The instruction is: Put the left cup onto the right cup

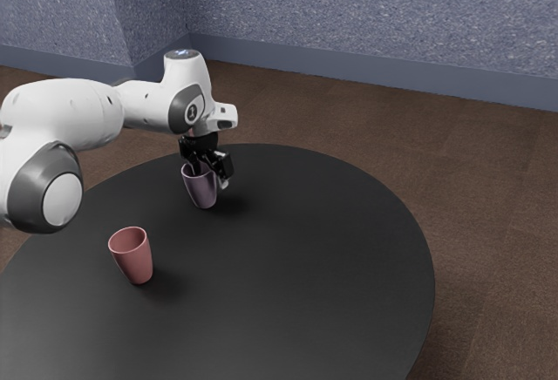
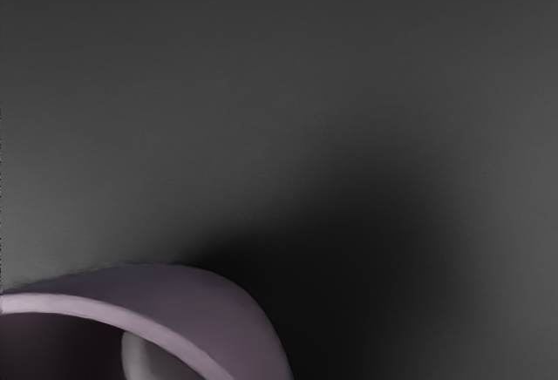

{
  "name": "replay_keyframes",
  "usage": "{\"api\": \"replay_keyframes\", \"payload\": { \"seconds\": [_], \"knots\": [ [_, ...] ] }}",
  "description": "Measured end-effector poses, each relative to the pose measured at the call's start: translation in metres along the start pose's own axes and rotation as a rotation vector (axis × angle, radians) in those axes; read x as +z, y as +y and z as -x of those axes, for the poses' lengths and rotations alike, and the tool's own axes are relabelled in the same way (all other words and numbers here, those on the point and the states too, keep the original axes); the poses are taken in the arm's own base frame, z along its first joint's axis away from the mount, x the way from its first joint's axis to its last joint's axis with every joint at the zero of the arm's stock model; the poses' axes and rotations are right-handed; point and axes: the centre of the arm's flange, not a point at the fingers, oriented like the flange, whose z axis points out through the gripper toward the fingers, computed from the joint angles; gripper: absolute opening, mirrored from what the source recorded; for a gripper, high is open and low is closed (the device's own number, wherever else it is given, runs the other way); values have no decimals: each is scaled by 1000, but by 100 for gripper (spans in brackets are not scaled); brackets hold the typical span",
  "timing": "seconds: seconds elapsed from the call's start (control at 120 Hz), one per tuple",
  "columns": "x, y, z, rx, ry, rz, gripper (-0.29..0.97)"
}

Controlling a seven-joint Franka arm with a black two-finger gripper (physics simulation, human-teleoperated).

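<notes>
A purple cup [image 1: 201, 186] stands upright on the round black table [image 1: 331, 258], toward the back of it. My black gripper [image 1: 204, 167] reaches down onto its rim and is open around it, one finger inside and one outside. In the wrist view the purple cup's rim [image 2: 148, 315] curves just under my hand, with dark tabletop beyond it. A pink cup [image 1: 132, 254] stands upright near the table's front, at the exterior view's left, well apart from the gripper.
The table's edge [image 1: 418, 223] curves round at the exterior view's right, with brown carpet [image 1: 471, 162] beyond. A blue-grey wall [image 1: 366, 5] runs along the back. My white arm [image 1: 78, 127] comes in from the exterior view's left, above the pink cup.
</notes>
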Motion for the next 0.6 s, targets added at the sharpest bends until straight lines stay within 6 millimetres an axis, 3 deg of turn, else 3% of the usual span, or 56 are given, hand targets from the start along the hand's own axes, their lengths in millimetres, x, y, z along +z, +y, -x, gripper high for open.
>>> {"api": "replay_keyframes", "payload": {
  "seconds": [0.6],
  "knots": [
    [8,6,-5,19,15,4,55]
  ]
}}
